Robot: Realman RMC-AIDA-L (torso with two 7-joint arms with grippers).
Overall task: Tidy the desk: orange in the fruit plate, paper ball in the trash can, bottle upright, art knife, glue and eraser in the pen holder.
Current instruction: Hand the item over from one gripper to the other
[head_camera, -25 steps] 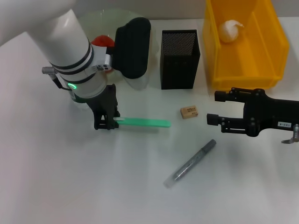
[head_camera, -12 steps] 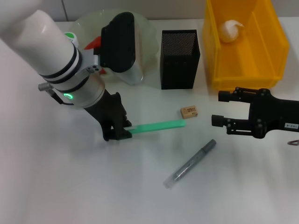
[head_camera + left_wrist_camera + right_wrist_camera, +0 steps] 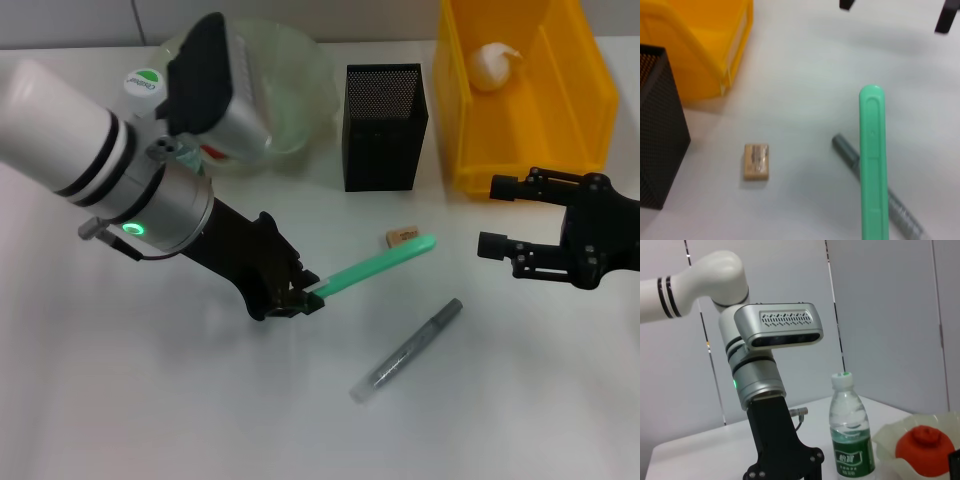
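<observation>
My left gripper (image 3: 305,293) is shut on one end of the green art knife (image 3: 375,266), held off the table with its free end over the tan eraser (image 3: 400,236). In the left wrist view the art knife (image 3: 873,165) points past the eraser (image 3: 756,161) and the grey pen-shaped glue (image 3: 890,200). The glue (image 3: 407,350) lies on the table. The black pen holder (image 3: 385,150) stands behind. The paper ball (image 3: 495,65) lies in the yellow trash can (image 3: 455,120). The bottle (image 3: 850,435) stands upright beside the orange (image 3: 922,442) in the fruit plate (image 3: 887,432). My right gripper (image 3: 490,215) is open at the right.
The left arm's camera housing (image 3: 215,85) covers part of the fruit plate (image 3: 290,90), and only the bottle's cap (image 3: 143,82) shows in the head view. The trash can (image 3: 695,45) stands close beside the pen holder (image 3: 657,135).
My left gripper lifted the green art knife and carried it right and nearer, its tip rising over the eraser. The right gripper drew back to the right.
</observation>
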